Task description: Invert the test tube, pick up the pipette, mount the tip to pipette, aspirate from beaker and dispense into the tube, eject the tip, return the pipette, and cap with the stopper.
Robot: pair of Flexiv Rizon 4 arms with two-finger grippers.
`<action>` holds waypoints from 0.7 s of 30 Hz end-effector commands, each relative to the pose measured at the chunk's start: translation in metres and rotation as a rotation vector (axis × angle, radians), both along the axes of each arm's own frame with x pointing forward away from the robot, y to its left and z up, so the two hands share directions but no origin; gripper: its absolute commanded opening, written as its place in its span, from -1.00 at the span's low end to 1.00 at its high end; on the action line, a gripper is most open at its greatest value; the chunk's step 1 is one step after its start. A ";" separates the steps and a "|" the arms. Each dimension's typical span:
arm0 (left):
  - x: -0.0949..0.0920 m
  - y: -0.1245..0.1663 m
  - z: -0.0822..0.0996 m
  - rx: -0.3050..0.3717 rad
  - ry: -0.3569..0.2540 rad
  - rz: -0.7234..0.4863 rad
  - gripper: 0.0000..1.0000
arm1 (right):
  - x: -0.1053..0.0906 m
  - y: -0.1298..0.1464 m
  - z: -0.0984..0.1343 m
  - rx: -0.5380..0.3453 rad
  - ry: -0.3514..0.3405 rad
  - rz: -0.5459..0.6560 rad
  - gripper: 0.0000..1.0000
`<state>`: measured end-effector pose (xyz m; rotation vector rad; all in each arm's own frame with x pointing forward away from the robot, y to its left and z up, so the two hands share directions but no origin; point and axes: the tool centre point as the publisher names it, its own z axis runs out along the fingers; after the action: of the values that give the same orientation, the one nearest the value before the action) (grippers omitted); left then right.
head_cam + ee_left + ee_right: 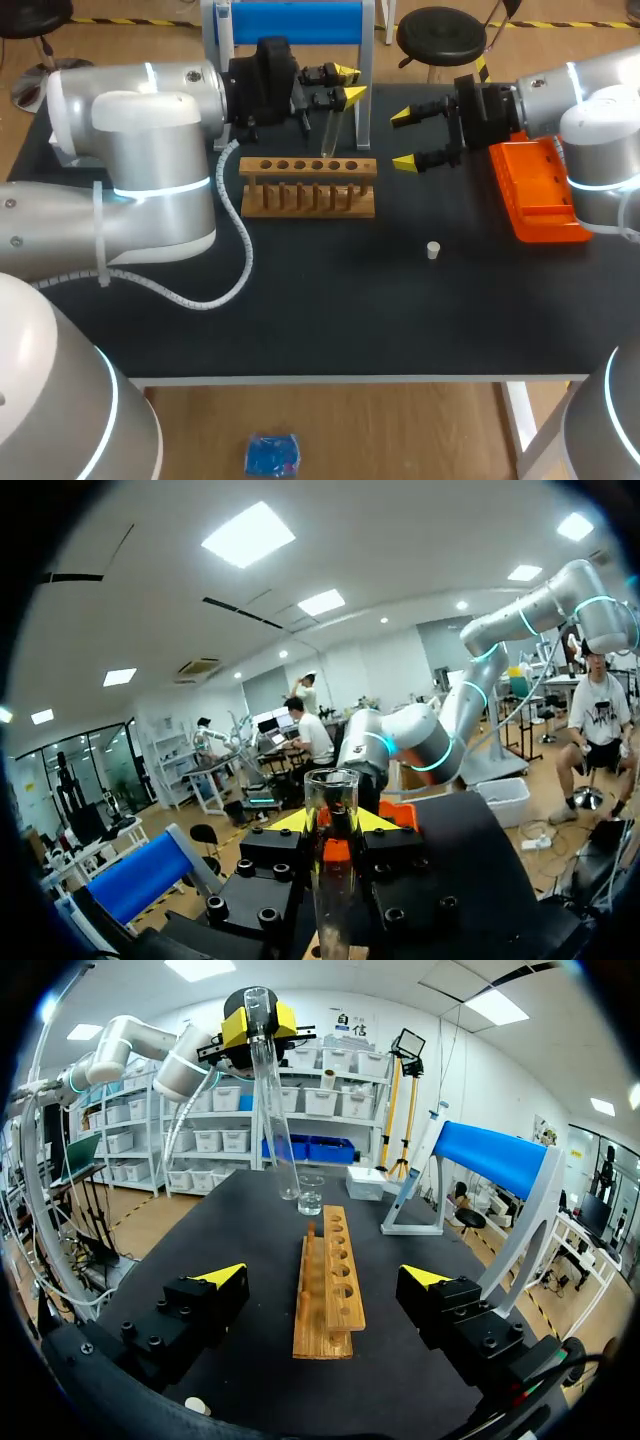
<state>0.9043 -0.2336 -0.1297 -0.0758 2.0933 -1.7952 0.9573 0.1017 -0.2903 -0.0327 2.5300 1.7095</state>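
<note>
Gripping test tube (pixel 326 130) near-upright behind wooden rack (pixel 308 186), left jaws closed on it, right jaws open beside rack's right end, stopper (pixel 433 250) on bench (pixel 300 310) right-front of rack

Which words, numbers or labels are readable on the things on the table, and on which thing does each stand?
None can be read.
The wooden rack, the orange box, the glass tube and the white stopper show no print.
Any marks on the small beaker are too small to tell.
</note>
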 end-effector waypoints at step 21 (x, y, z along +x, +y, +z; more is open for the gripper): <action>-0.002 -0.003 -0.005 -0.027 -0.001 0.061 -1.00 | 0.001 -0.001 0.000 0.000 0.001 0.003 1.00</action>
<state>0.9029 -0.2346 -0.1344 -0.1365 2.0520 -1.7902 0.9573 0.1017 -0.2903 -0.0327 2.5301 1.7096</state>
